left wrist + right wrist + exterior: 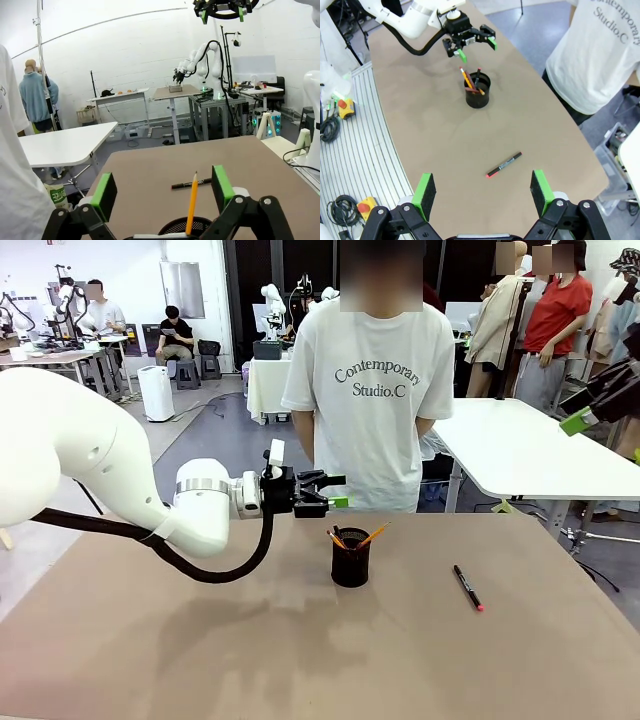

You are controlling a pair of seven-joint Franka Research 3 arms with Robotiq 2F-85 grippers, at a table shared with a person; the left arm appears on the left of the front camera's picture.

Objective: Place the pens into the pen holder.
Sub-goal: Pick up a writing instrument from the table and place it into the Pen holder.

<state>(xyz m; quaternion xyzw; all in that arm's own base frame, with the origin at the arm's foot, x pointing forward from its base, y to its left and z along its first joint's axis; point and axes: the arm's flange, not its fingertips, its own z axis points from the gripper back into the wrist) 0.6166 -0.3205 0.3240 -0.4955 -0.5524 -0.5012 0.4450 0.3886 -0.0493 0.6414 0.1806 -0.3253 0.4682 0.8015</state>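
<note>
The left gripper [337, 491] hangs at the centre of the front view, just above and to the upper left of the pen holder [350, 560]; its jaws stand wide apart and hold nothing. The black mesh cup stands upright on the brown table [200, 640]. A yellow-orange pencil [374, 534] and a dark reddish pencil [335, 538] lean out of its mouth. In the left wrist view the yellow pencil rises at bottom centre between the two green pads [105, 194], touching neither. The black marker [467, 587] with its pink-red tip lies flat on the table at right of centre in the front view, well apart from the holder. The right gripper [482, 189] hovers high over the table; in its own wrist view the jaws are spread wide and empty, with the marker just above them in the frame. A person in a white T-shirt [370, 390] stands at the far edge of the table, at top centre.
</note>
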